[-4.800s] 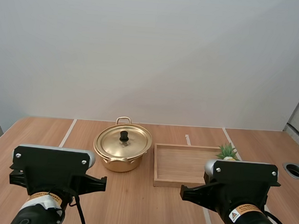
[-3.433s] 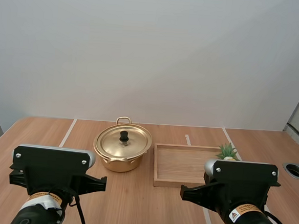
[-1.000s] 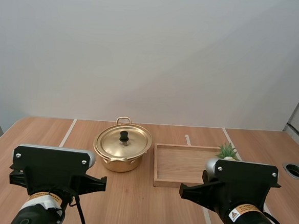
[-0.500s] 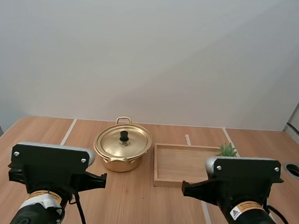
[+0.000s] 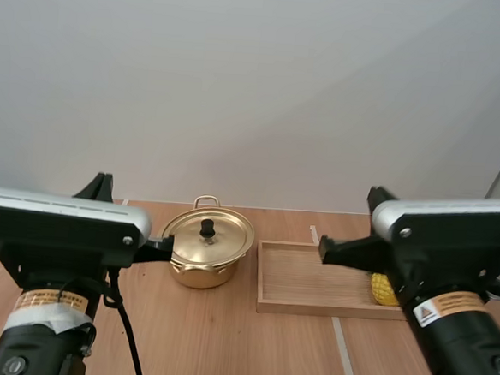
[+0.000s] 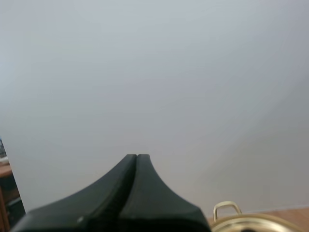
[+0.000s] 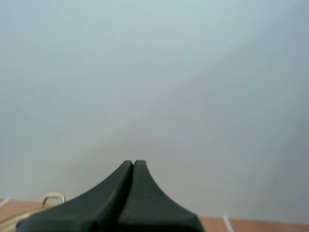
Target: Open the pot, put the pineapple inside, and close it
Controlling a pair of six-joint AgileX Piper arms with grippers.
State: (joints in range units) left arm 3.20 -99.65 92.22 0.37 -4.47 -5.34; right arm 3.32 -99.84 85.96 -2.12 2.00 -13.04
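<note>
One bench (image 5: 222, 340): one pot (image 5: 194, 271), one lid (image 5: 208, 236), one tray (image 5: 312, 282), one pineapple (image 5: 384, 289), two pincers.
The single pot stands left of centre with its one lid on it. The one tray lies just to its right, and the lone pineapple is by the tray's right end. On the near side are a left pincer (image 6: 136, 157) and a right pincer (image 7: 133, 163), one apiece.

Your high camera sits up behind the robot, looking forward and down across the bench (image 5: 222, 340), with the pot (image 5: 204, 251) at middle distance. Each wrist camera looks nearly level along its own gripper, the left gripper (image 6: 136, 157) and the right gripper (image 7: 133, 163), toward the back wall (image 5: 257, 85). All three views share the pot.
</note>
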